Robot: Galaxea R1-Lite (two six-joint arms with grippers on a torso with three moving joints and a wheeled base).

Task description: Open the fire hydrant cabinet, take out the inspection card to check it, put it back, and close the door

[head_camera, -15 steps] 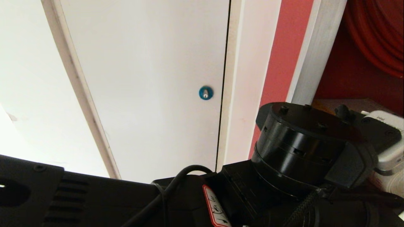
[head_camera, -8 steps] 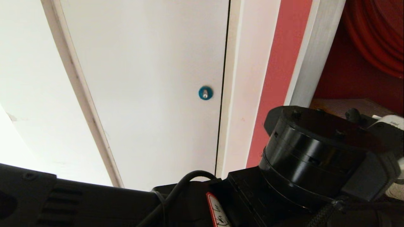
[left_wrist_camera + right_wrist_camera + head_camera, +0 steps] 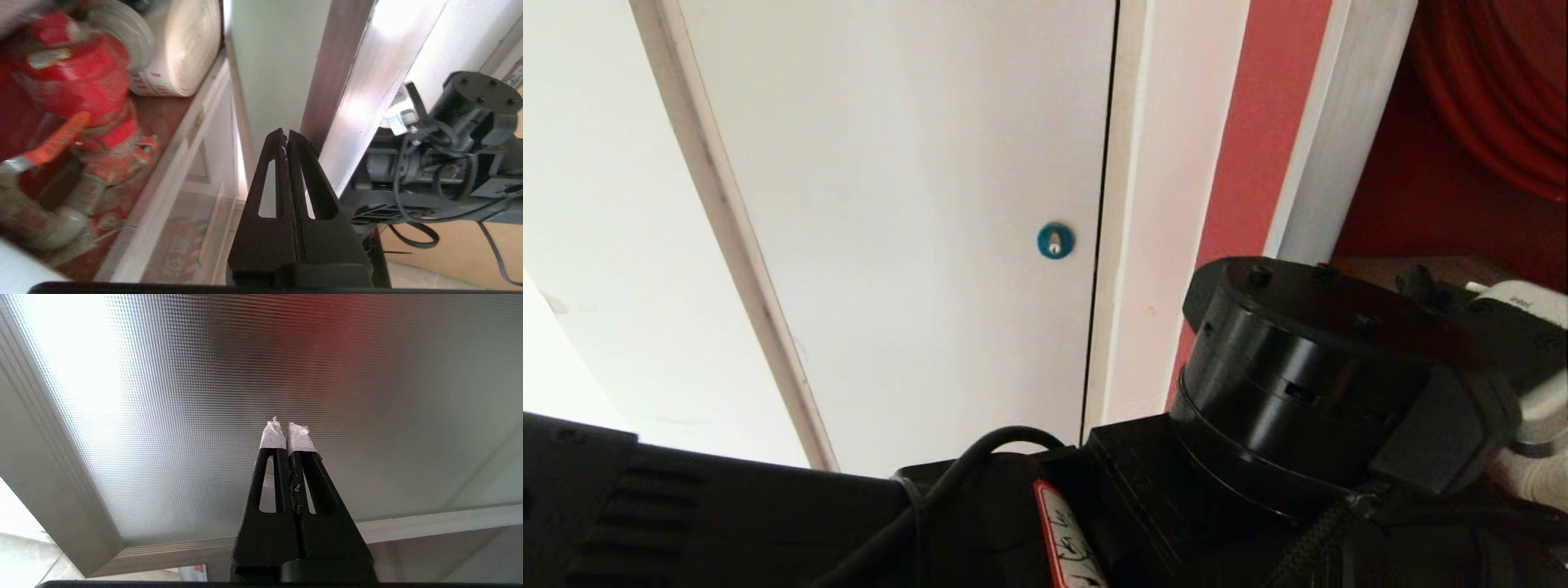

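Two sets of fingers are mine here, and both are clenched with nothing between them. My left fingers [image 3: 286,136] are pressed flat together, their tips close beside the edge of a brushed-silver frame bar [image 3: 351,94] that runs up toward one o'clock in the left wrist view; whether they touch it I cannot tell. At nine to ten o'clock of that view the fire hydrant cabinet [image 3: 155,122] stands open: its red floor carries the red valve [image 3: 77,90] with an orange-red handle, and the rolled white hose [image 3: 184,45] sits at eleven o'clock, just beside the valve. I cannot make out the inspection card in any view.

My right fingers [image 3: 288,435] are also shut tight, their tips wrapped in white tape, and they point at a ribbed frosted panel [image 3: 204,375] set in a pale frame; tips and panel look near, contact unclear.

In the head view my left arm's black wrist [image 3: 1307,376] fills four to five o'clock, in front of the cabinet's red interior [image 3: 1421,204], with loops of the red hose reel [image 3: 1503,90] at one o'clock. A plain white door [image 3: 890,204] with a small blue round lock [image 3: 1055,241] takes the middle.
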